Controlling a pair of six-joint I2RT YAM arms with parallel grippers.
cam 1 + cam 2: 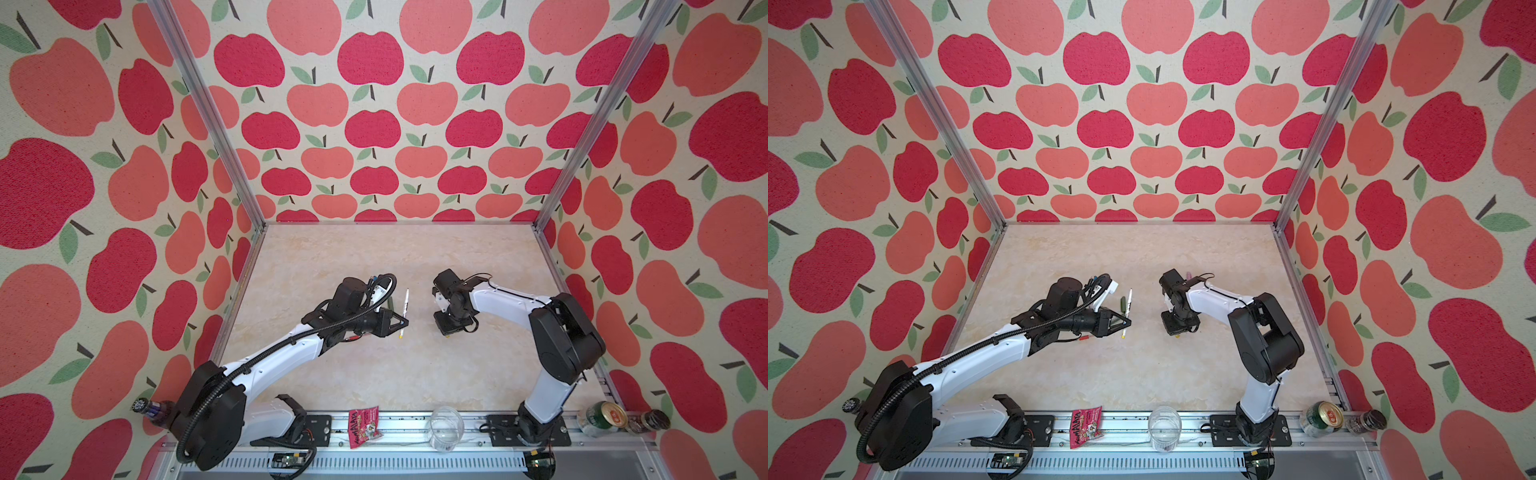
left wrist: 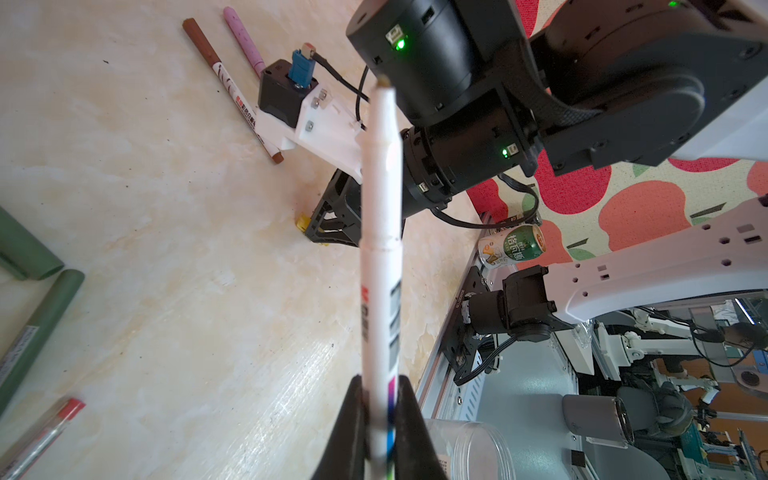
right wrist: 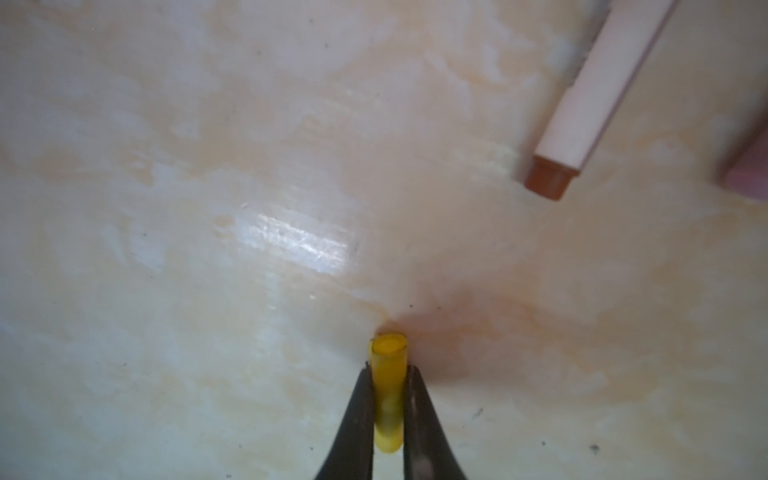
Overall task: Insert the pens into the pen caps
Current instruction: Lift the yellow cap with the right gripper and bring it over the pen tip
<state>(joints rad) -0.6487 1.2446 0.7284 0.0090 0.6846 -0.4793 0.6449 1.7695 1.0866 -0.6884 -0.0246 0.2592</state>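
The left gripper (image 2: 380,388) clamps the pen (image 2: 380,249), tip free for capping. The right gripper (image 3: 389,368) pinches the yellow cap (image 3: 388,353).

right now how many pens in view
5. A white pen in the left gripper; a brown-ended pen and a pink pen on the table near the right gripper; a green pen and a red pen by the left arm. More may be hidden.
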